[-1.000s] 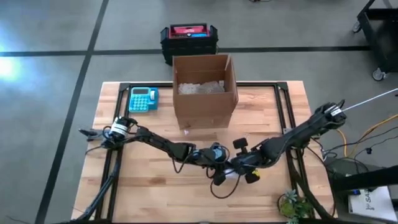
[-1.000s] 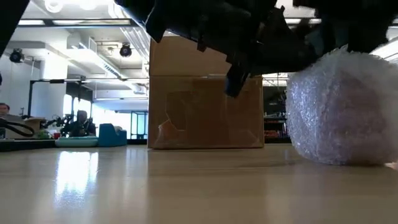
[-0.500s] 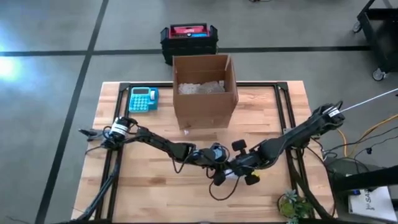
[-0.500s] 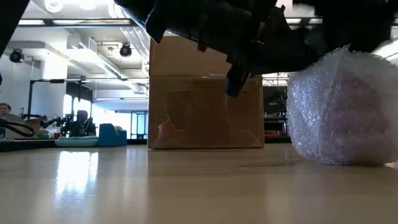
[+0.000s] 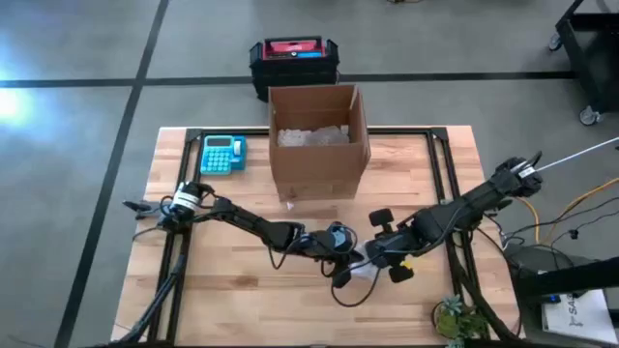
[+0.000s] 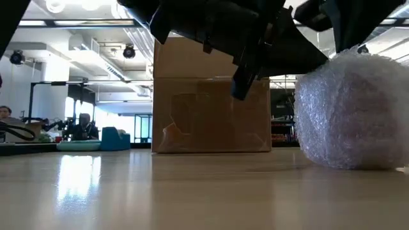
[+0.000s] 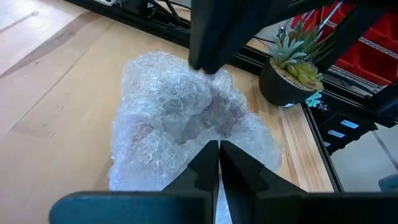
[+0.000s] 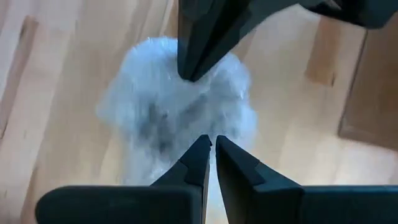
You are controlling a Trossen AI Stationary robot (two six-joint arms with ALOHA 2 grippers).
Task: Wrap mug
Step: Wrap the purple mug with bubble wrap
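Observation:
A rounded bundle of bubble wrap (image 5: 360,275) rests on the table near its front edge, also seen in the low view (image 6: 351,112). The mug is hidden; only wrap shows. My left gripper (image 7: 214,149) is shut, its tips at the bundle (image 7: 180,124). My right gripper (image 8: 209,142) is shut and hangs over the bundle (image 8: 177,106) on its right side. In the high view the left gripper (image 5: 345,259) and the right gripper (image 5: 375,257) meet over the bundle. My left gripper sets its shut fingertips (image 8: 193,74) against the top of the bundle, slanting down from the table's left. I cannot tell whether a layer of wrap is caught between them. The bundle stays on the table. My right gripper: I cannot tell whether its fingertips (image 7: 208,67) touch the wrap.
An open cardboard box (image 5: 317,135) holding more wrap stands at the far middle. A blue calculator (image 5: 221,153) lies at the far left. A potted plant (image 5: 450,317) sits at the front right corner. A black and red case (image 5: 294,60) stands on the floor beyond the table.
My right gripper has drawn back toward the table's right edge and slightly up, uncovering the top of the bundle in the low view. The bundle has stayed in place.

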